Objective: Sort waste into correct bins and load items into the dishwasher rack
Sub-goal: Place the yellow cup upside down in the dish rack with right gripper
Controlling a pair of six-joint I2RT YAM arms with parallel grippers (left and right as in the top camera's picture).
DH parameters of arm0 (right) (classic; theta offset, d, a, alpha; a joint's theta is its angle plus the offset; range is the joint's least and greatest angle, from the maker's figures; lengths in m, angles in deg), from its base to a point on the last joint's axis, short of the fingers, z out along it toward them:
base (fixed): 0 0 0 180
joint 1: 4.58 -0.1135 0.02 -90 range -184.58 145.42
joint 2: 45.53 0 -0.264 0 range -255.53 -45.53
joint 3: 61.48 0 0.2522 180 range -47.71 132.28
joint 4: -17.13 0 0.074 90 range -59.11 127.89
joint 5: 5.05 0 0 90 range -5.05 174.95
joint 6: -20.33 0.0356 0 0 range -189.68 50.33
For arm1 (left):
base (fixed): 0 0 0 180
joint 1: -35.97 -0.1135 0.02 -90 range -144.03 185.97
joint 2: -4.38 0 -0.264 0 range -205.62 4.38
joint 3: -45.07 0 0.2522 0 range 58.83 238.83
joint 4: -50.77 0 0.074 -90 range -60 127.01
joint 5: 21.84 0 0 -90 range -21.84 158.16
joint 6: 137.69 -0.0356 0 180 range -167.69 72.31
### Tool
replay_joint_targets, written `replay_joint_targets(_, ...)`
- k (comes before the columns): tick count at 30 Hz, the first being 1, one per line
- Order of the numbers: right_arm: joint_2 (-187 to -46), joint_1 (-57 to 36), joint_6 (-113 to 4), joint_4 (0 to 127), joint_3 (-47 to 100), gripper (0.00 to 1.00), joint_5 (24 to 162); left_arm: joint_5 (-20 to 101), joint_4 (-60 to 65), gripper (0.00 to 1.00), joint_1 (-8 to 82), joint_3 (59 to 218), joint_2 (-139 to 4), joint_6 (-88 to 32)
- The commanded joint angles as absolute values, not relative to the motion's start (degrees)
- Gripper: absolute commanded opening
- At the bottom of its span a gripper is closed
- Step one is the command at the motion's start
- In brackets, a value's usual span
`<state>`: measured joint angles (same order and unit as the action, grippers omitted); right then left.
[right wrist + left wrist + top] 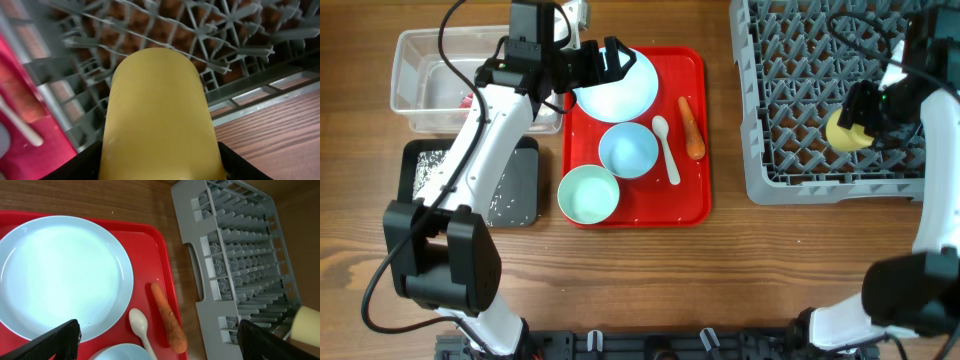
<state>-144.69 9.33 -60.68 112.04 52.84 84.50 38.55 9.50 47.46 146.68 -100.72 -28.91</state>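
My right gripper (865, 120) is shut on the small yellow cup (846, 132) and holds it over the front right part of the grey dishwasher rack (770, 110); the cup fills the right wrist view (160, 115). My left gripper (610, 62) is open and empty above the light blue plate (620, 85) on the red tray. The plate (60, 275), white spoon (140, 325) and orange carrot piece (167, 320) show in the left wrist view. The light blue bowl (628, 150), mint green bowl (588, 194), spoon (666, 148) and carrot (691, 126) lie on the tray.
The red tray (695, 205) sits at the table's middle. The clear tub (420, 60) holds a red-and-white wrapper (467, 101). The black tray (525, 190) with white crumbs lies in front of it, partly hidden by my left arm.
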Motion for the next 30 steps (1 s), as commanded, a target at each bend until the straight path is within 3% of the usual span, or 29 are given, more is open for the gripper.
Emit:
replay_joint_targets(1,-149.49,12.08,-60.94,112.52,53.06,0.59,84.98,39.34,9.48,1.00,47.43,147.19,-100.59,-29.23)
replay_joint_targets(13,-157.21,12.41,-62.06,114.88,53.03,0.60,84.50,39.34,9.48,1.00,47.43,147.19,-100.59,-29.23)
replay_joint_targets(14,-157.32,12.59,-61.99,114.44,53.03,0.66,84.53,39.34,9.45,1.00,47.43,147.19,-100.59,-29.23)
replay_joint_targets(16,-157.32,12.76,-62.01,114.31,53.03,0.95,84.55,39.34,9.48,1.00,47.43,147.19,-100.59,-29.23)
replay_joint_targets(17,-157.30,12.74,-62.01,114.29,53.06,1.00,84.61,39.34,9.48,1.00,47.43,147.19,-100.59,-29.23)
replay_joint_targets(24,-156.27,11.71,-65.75,115.67,62.65,1.00,95.61,39.34,9.48,1.00,47.43,147.19,-100.59,-29.21)
replay_joint_targets(30,-154.43,-1.91,-66.52,109.17,67.79,1.00,98.49,39.32,11.09,1.00,47.43,147.19,-100.59,-29.19)
